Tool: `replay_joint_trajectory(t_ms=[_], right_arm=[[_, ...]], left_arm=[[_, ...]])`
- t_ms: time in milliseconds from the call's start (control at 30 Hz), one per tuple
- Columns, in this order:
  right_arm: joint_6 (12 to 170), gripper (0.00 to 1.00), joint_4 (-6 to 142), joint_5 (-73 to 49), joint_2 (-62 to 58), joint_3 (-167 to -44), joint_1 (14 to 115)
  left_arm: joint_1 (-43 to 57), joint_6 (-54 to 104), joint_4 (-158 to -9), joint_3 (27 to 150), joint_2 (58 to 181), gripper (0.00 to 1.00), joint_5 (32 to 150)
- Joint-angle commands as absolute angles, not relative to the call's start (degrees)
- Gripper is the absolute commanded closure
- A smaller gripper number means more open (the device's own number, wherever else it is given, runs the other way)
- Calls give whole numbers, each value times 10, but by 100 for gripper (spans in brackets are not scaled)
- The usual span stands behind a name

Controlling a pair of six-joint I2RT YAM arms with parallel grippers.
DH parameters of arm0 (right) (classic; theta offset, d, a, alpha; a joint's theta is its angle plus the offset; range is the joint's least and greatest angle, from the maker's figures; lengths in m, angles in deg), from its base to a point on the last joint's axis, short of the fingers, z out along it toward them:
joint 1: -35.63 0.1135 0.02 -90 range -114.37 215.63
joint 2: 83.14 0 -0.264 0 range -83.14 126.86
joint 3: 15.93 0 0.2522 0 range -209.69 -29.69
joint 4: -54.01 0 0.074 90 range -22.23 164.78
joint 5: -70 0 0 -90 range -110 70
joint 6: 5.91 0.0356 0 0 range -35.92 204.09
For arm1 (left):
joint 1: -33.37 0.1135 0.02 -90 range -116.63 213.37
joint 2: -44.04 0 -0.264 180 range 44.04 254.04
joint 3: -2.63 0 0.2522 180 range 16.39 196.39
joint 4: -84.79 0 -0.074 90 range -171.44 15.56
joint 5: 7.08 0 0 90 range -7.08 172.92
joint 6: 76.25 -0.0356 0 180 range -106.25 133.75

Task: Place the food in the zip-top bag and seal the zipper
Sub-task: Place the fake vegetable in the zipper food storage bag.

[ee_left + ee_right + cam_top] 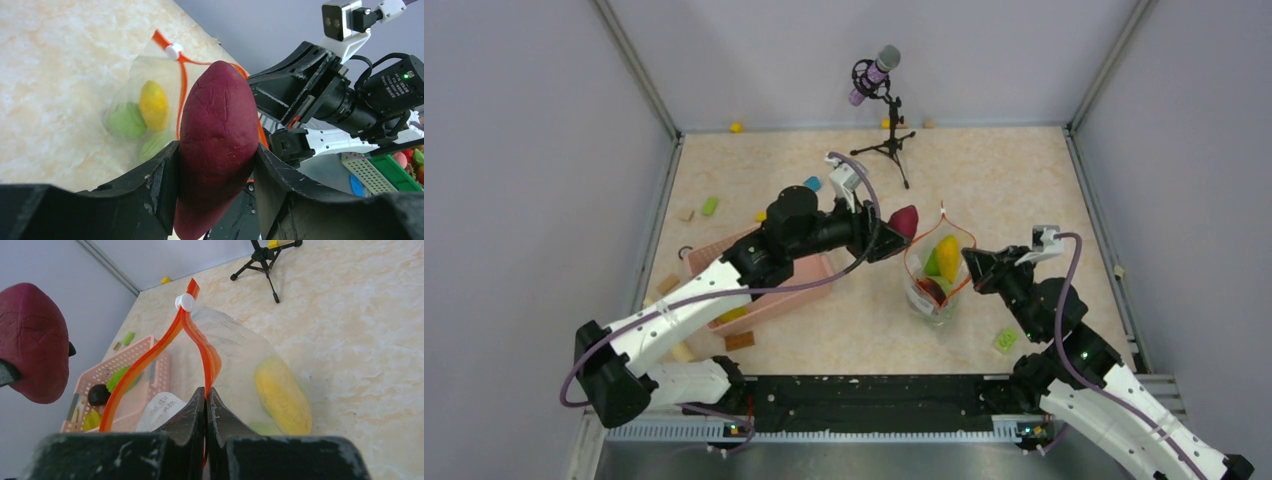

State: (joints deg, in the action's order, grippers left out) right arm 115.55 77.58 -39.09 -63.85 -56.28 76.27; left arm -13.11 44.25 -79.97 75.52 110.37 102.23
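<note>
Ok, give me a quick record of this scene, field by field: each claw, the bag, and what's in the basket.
left claw: shut on the maroon piece, held in the air beside the bag's mouth
right claw: shut on the orange strip, pinching one side
bag: mouth open, white slider at the far end
in bag: yellow piece, green pieces
basket: holds a dark piece and others

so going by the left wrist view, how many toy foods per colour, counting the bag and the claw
maroon piece, in the left claw: 1
yellow piece, in the bag: 1
green pieces, also bagged: 2
total: 4
</note>
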Motion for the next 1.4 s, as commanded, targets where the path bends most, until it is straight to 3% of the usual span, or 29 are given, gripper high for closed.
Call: replay_joint_trajectory(t_ms=[0,367,700,1033,1367], right_arm=[[1142,100,752,-380,-635,-566,763],[1138,100,755,-380,-638,-566,763],[1140,100,756,-384,-639,-565,763],[1142,100,757,-393,-639,-563,763],[1143,100,758,-395,-639,-563,763]], left_arm=[[-164,400,-826,819,1156,100,1037],[-211,372,-789,931,1285,99,981],[-224,373,-777,950,1328,82,951],[-232,370,-760,947,1326,5,945],[-233,366,-756,936,1301,3,955]])
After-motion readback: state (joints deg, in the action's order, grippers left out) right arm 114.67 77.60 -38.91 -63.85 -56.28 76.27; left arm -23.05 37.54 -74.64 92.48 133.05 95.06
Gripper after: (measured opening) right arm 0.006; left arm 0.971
